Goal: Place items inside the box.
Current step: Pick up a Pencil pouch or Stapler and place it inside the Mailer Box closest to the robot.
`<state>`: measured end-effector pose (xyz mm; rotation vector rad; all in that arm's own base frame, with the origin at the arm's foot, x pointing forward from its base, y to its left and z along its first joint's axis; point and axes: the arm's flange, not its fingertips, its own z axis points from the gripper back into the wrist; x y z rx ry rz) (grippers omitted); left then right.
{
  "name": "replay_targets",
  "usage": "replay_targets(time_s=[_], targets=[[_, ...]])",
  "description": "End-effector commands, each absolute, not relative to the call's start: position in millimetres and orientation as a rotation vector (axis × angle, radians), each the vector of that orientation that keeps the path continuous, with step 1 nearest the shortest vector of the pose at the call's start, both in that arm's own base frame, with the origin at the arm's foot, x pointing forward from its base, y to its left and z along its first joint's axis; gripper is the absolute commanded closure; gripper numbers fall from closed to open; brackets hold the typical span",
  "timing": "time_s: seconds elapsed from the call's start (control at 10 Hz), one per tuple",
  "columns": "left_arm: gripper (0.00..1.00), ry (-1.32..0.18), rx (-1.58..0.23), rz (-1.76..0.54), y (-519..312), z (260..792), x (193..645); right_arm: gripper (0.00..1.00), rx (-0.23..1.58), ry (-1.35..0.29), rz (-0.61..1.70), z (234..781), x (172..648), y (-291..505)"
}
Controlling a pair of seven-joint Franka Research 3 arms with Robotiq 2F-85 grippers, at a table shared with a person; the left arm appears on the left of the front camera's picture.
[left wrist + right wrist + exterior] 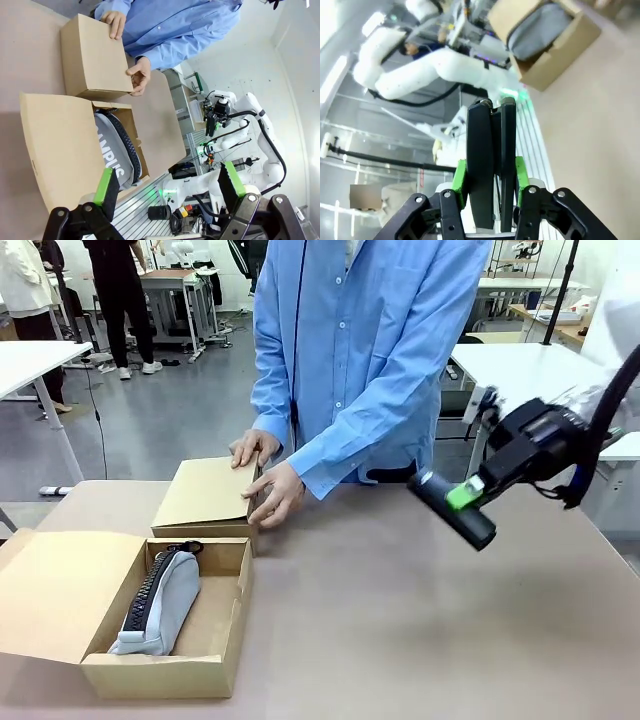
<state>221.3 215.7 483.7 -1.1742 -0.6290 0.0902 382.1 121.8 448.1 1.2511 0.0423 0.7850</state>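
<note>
An open cardboard box (pixel 160 676) sits at the near left of the table (pixel 420 620), its lid flap spread out to the left. A grey zip pouch (pixel 165 602) lies inside along the left half, zip facing up. Just beyond it stands a closed second box (pixel 205 495), which a person in a blue shirt touches with both hands (pixel 274 495). At the right, above the table, the right gripper (pixel 463 494) clamps what looks like a black stapler (pixel 480 528), tilted down to the right.
</note>
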Motion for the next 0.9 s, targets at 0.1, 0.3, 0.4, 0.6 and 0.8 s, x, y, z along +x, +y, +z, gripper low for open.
replay_targets(time_s=[0.1, 0.3, 0.4, 0.6, 0.8], targets=[[0.00, -0.656, -1.193, 0.075, 215, 486, 221, 1.00, 1.270, -0.014, 0.747, 457, 392, 104], [0.00, -0.656, -1.193, 0.075, 215, 486, 221, 0.57, 1.147, 0.011, 0.649, 455, 373, 171], [0.00, -0.656, -1.193, 0.075, 215, 486, 221, 0.57, 1.152, -0.015, 0.583, 465, 365, 209], [0.00, -0.656, -1.193, 0.075, 215, 486, 221, 0.57, 1.001, -0.127, 0.371, 481, 347, 263], [0.00, -0.656, -1.193, 0.075, 215, 486, 221, 0.57, 0.766, -0.121, 0.444, 492, 320, 296]])
